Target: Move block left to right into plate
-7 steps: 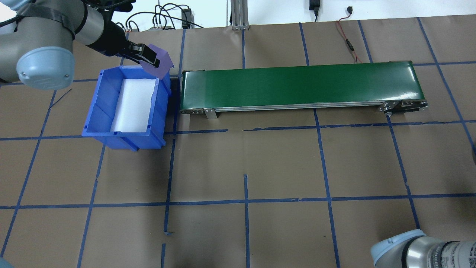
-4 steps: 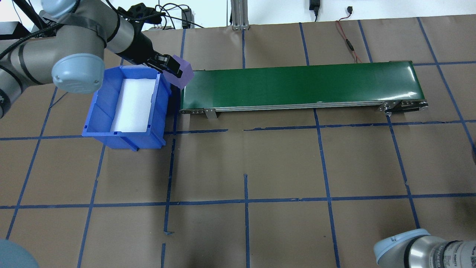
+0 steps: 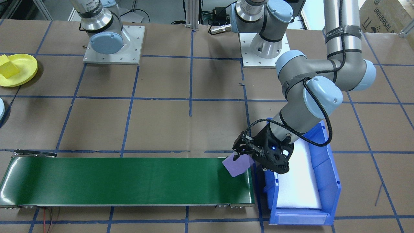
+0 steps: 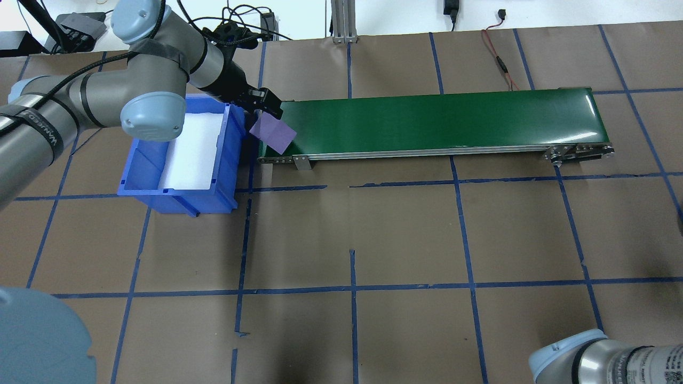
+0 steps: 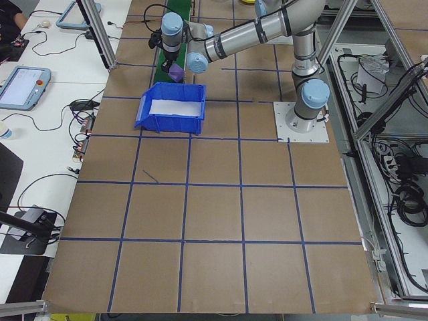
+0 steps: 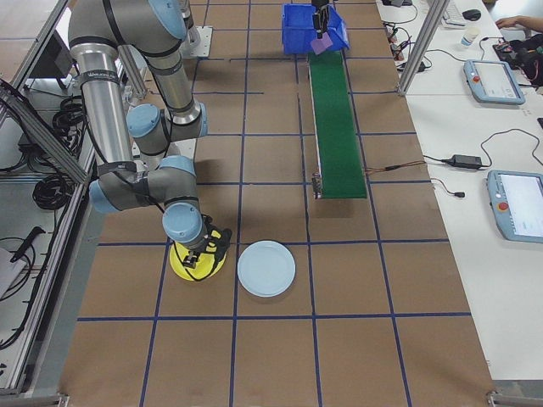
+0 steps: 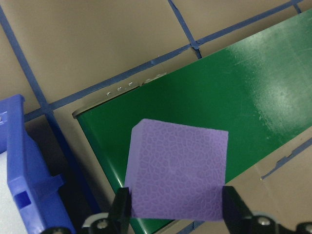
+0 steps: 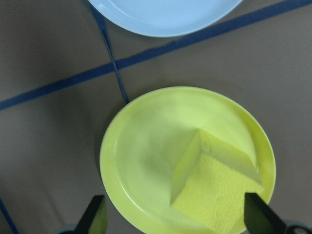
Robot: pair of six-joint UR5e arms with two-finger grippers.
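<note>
A purple foam block [image 7: 178, 170] is clamped in the left gripper [image 7: 176, 214] over the green conveyor belt's [image 4: 427, 122] left end in the overhead view. Release, conveyance and plating remain. The right gripper [image 8: 170, 219] is spread over a yellow plate [image 8: 141, 161].

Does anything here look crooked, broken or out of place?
Little stands out. The purple block hangs tilted in the left gripper over the green conveyor's end, and the blue tape lines on the table are patchy.
</note>
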